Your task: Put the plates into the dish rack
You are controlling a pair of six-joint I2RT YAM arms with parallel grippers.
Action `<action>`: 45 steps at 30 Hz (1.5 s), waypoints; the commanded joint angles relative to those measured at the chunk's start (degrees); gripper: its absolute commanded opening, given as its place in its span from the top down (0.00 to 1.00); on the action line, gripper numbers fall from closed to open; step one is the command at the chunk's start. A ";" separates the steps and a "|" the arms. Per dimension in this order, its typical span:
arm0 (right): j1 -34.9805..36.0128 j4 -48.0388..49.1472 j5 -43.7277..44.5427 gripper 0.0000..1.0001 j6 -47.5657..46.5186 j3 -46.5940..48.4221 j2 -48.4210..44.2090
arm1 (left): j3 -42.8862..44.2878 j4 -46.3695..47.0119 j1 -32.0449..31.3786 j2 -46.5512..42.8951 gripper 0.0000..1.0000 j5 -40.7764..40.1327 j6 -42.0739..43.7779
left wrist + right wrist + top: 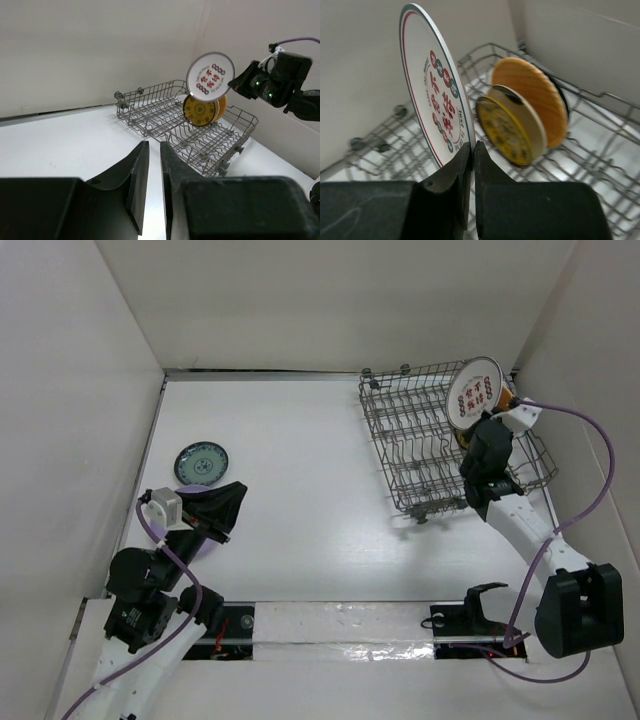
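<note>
White table (300,470) with grey wire dish rack (420,440) at far right; white red-marked plate (475,392) held on edge above the rack.
Clamped at its lower rim by right gripper (472,150). Clear only in wrist views: orange-tan plate (540,95) and dark yellow plate (505,132) standing in rack. Seen only from above: teal plate (201,462) flat at left, near left gripper (154,150), parted by a narrow slit, empty. Lavender patch beneath, mostly hidden.

light: bright, even | shadows: soft | blur: dish rack (590,165) background
</note>
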 commanded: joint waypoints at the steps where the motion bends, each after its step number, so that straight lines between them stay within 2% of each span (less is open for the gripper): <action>1: -1.40 -1.54 2.68 1.00 -4.93 0.60 0.62 | 0.46 3.28 0.26 -1.98 0.87 0.86 -0.47; 12: -3.16 5.04 3.91 1.00 -9.86 -2.40 8.10 | 0.46 2.75 -1.50 -3.04 0.86 -0.46 -0.12; 25: -8.07 4.35 1.72 1.00 -9.42 -0.29 11.17 | 0.37 2.84 -1.50 -2.16 0.86 -0.29 -0.20; 30: -8.08 3.56 -0.22 1.00 -9.60 1.82 13.80 | 0.37 2.93 -1.50 -2.25 0.85 -0.20 -0.20; 38: -5.18 2.68 3.21 0.99 -11.44 4.37 18.29 | 0.20 2.66 -1.50 -1.54 0.85 -0.55 -0.20; 41: -4.65 3.03 3.91 0.89 -12.15 5.16 19.34 | 0.28 2.58 -1.50 -1.28 0.85 -0.73 -0.20; 45: -3.95 2.85 3.91 0.70 -11.88 5.60 18.56 | 0.02 2.75 -1.50 -1.02 0.85 -1.08 -0.20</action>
